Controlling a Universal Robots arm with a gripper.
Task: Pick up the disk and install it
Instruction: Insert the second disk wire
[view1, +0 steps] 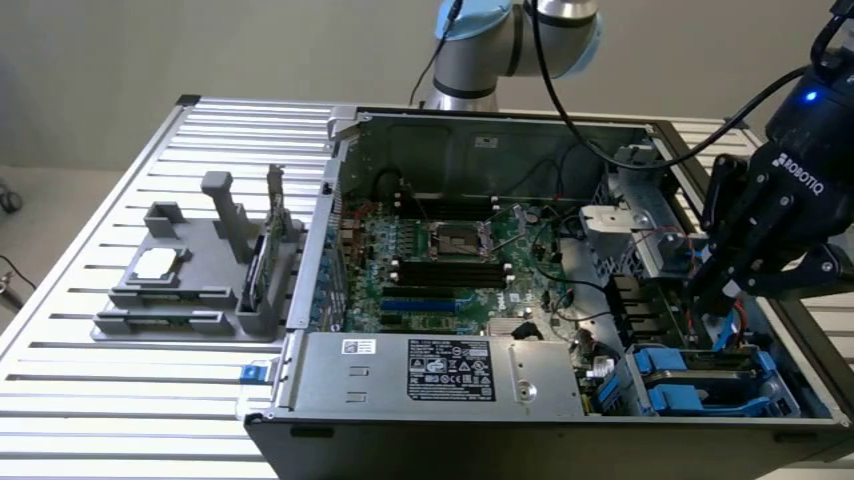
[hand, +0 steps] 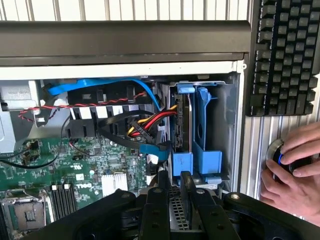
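Tool first. In the exterior view we see it hanging over the drive-bay corner of the open PC case, at that view's right, black fingers pointing down toward the blue caddies near the front edge. We judge it sits there because the bay is where the disk belongs. We can't tell from this angle whether anything is between the fingers. The case lies on its side on the slatted table w/ the motherboard exposed, so the bays are reachable from above. The power supply w/ its label sits along the near wall. A grey parts fixture stands well apart at that view's left, holding a small silver chip; we read it as a staging rack for parts.

In the wrist view the tool has its two fingers set narrow above a metal piece w/ a perforated grille. We judge the tool is empty, its fingers part open w/ no disk between them. Just beyond the fingertips stand the blue plastic carriers upright in the bay, w/ SATA and power cables bundled just beside them. Outside the case wall, a keyboard lies on the table, and a person's hands rest on a round controller, probably steering the arm.
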